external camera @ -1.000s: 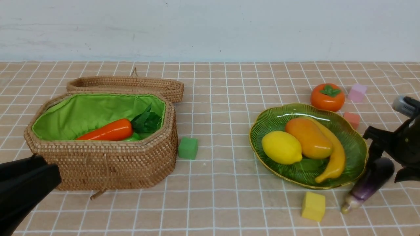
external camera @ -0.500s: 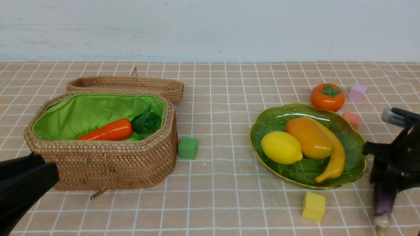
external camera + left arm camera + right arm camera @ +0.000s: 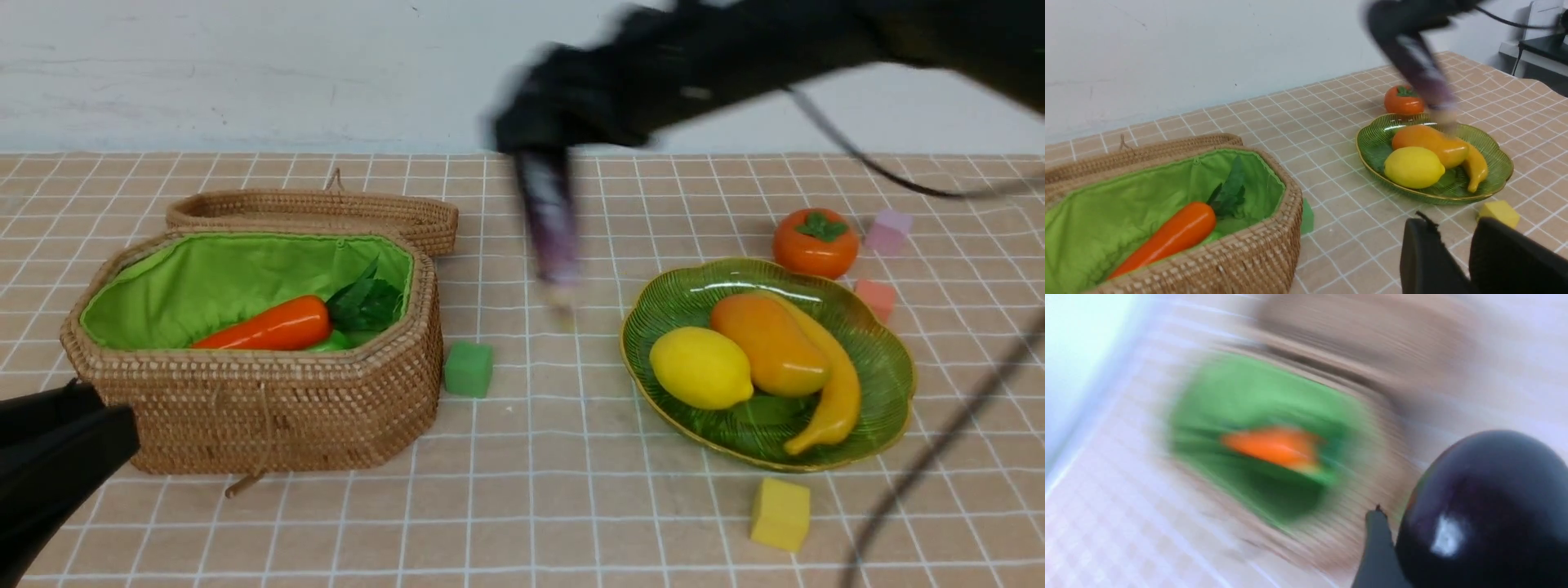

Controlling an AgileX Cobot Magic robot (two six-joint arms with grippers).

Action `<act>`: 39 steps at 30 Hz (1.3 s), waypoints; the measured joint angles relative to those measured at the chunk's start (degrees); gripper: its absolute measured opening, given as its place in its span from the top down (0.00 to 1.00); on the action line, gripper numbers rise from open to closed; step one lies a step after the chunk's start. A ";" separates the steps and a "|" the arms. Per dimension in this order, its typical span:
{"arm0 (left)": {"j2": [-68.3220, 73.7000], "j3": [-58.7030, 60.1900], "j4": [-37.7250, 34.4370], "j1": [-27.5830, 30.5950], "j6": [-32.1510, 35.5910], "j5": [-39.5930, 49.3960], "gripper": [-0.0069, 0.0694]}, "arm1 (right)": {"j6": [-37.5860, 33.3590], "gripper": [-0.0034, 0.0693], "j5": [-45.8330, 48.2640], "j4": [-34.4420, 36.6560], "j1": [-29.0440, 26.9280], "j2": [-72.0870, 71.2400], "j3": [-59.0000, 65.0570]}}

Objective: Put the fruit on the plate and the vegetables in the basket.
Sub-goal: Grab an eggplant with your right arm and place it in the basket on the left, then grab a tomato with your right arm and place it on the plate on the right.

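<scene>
One dark purple eggplant aloft, hanging stem end down from the blurred right arm, above bare tabletop between the basket and the plate. Right jaws clenched on its fat upper end; one black fingertip pressed beside the glossy skin in the right wrist view. Left jaws raised at the near left corner, slightly parted, holding nothing. Inside the green-lined basket, lid thrown back: orange carrot with dark leaves, plus a light green sliver beside it. On the plate: lemon, mango, banana, touching one another. Persimmon alone on the tabletop, just beyond the plate's far rim, not yet placed. Small cubes scattered nearby, no part of the job. Likely handling of the eggplant: light, hollow, rigid, very slippery, apt to swing or slide out of a hold at one end. Safer grip around the thick middle. Same for the persimmon: round, slick, best taken across its widest part.
</scene>
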 joint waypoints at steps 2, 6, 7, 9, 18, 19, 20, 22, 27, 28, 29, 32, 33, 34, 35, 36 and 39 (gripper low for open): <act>0.00 0.00 0.03 0.00 -3.10 1.55 0.68 | -7.11 0.34 -2.36 2.88 4.11 6.92 -7.97; 0.00 0.00 1.39 0.00 -6.83 4.50 0.68 | -15.64 0.34 -4.26 4.33 8.01 17.56 -18.33; 0.00 0.00 1.80 0.00 -7.49 5.00 0.68 | -16.73 0.34 -4.57 4.53 8.65 19.50 -20.44; 0.00 0.00 2.49 0.00 -8.50 5.52 0.68 | -18.72 0.34 -6.58 4.77 9.78 24.27 -24.11; 0.00 0.00 2.88 0.00 -8.91 5.89 0.68 | -19.39 0.03 -5.13 3.70 9.23 24.67 -26.84; 0.00 0.00 2.88 0.00 -8.91 5.89 0.68 | -19.10 0.03 -4.63 3.55 9.04 24.41 -26.84; 0.00 0.00 2.93 0.00 -8.91 5.77 0.68 | -17.05 0.04 0.55 1.44 7.91 21.42 -26.99; 0.00 0.00 2.93 0.00 -8.91 5.00 0.68 | -13.34 0.10 6.97 -2.18 5.75 17.75 -27.26; 0.00 0.00 2.99 0.00 -8.43 0.55 0.68 | -0.58 0.38 22.66 -17.31 -2.27 10.14 -27.96; 0.00 0.00 3.03 0.00 -8.43 -0.43 0.68 | 2.06 0.45 25.46 -21.30 -4.57 9.44 -28.09; 0.00 0.00 3.03 0.00 -8.31 -1.79 0.68 | 4.98 0.54 27.90 -26.46 -7.50 9.23 -28.08; 0.00 0.00 3.06 0.00 -8.27 -4.50 0.68 | 11.17 0.67 29.30 -33.73 -14.54 10.12 -27.22; 0.00 0.00 3.06 0.00 -8.27 -4.60 0.68 | 11.17 0.67 29.30 -33.73 -14.54 10.12 -27.22; 0.00 0.00 3.06 0.00 -8.27 -5.45 0.68 | 15.18 0.70 29.45 -35.67 -20.04 11.04 -25.77; 0.00 0.00 3.06 0.00 -8.27 -5.67 0.68 | 16.86 0.70 29.45 -35.84 -21.42 11.38 -25.17; 0.00 0.00 3.06 0.00 -8.27 -5.81 0.68 | 18.45 0.69 29.45 -35.84 -23.17 11.86 -24.64; 0.00 0.00 3.06 0.00 -8.27 -6.24 0.68 | 22.33 0.62 29.44 -35.28 -27.38 13.63 -23.78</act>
